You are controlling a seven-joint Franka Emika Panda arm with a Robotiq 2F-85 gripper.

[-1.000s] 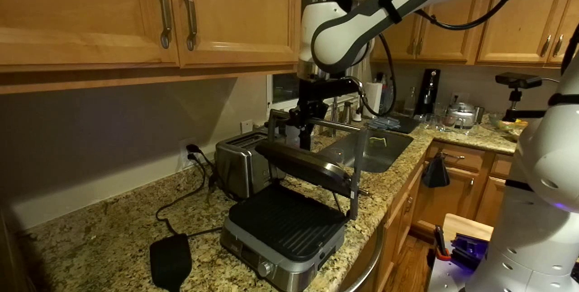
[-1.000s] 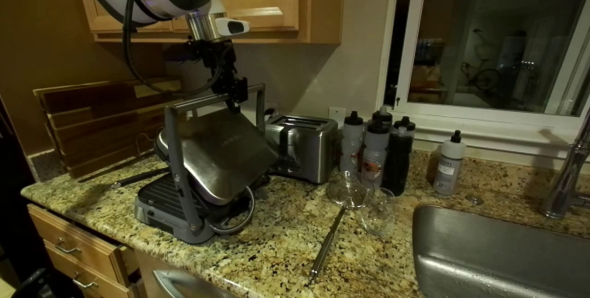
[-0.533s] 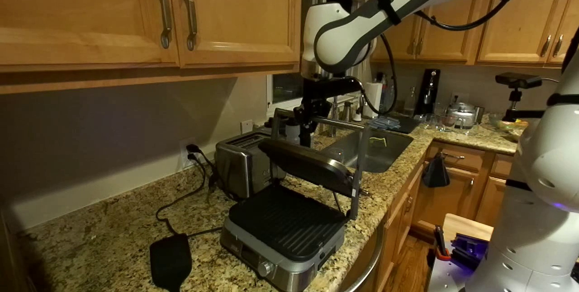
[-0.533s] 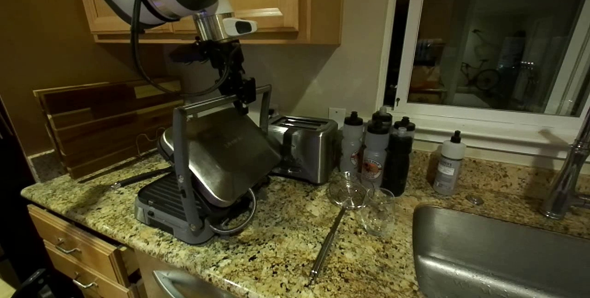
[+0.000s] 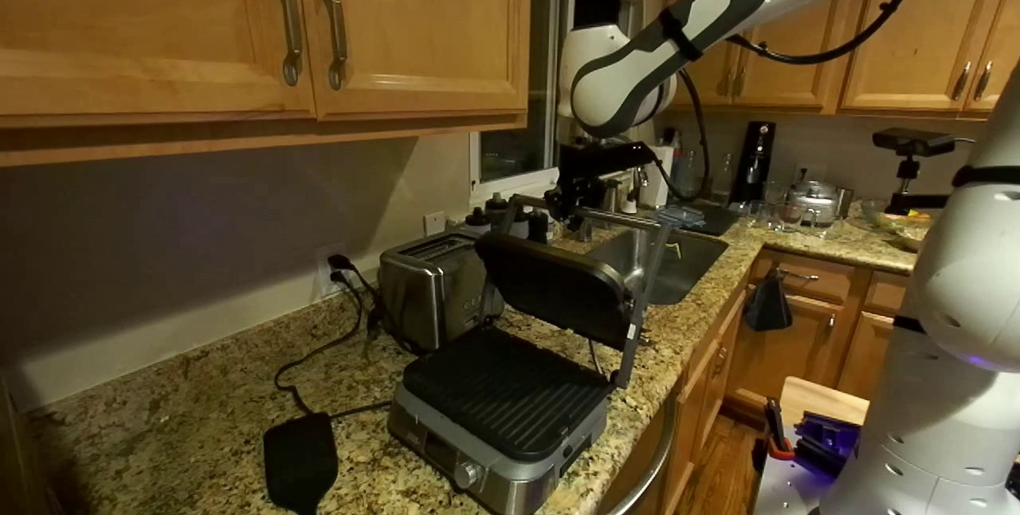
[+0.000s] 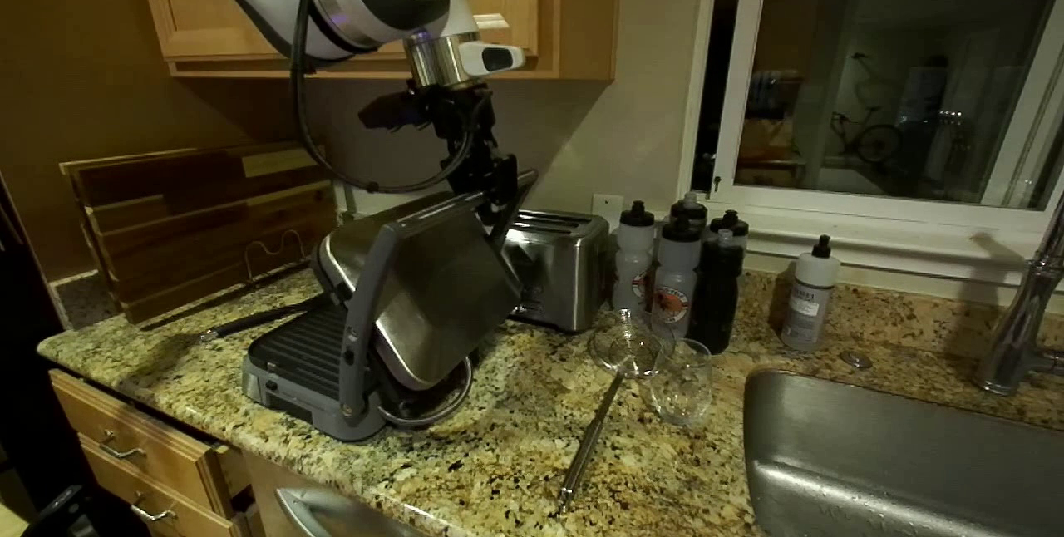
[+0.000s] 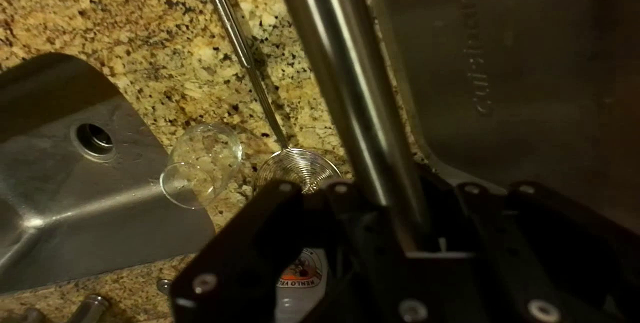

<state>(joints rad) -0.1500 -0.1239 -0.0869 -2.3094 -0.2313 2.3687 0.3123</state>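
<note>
The jaws are closed tightly around the steel handle bar, which runs between them in the wrist view. This handle bar belongs to a Cuisinart contact grill, and the grill stands on the granite desk, near a steel toaster. In both exterior views the lid of the grill is raised and tilted. Its dark inner side is seen in an exterior view, above the ribbed lower plate, which is open to the eye.

Beside the toaster, several sports bottles stand upright in a close group. On the same desk lies a wire skimmer with a long metal handle, and a drinking glass is just beside its round head. A pump bottle stands upright near the sink. A black spatula rests on the desk, so that the grill is between it and the sink. A wooden board stands on its edge by the wall.
</note>
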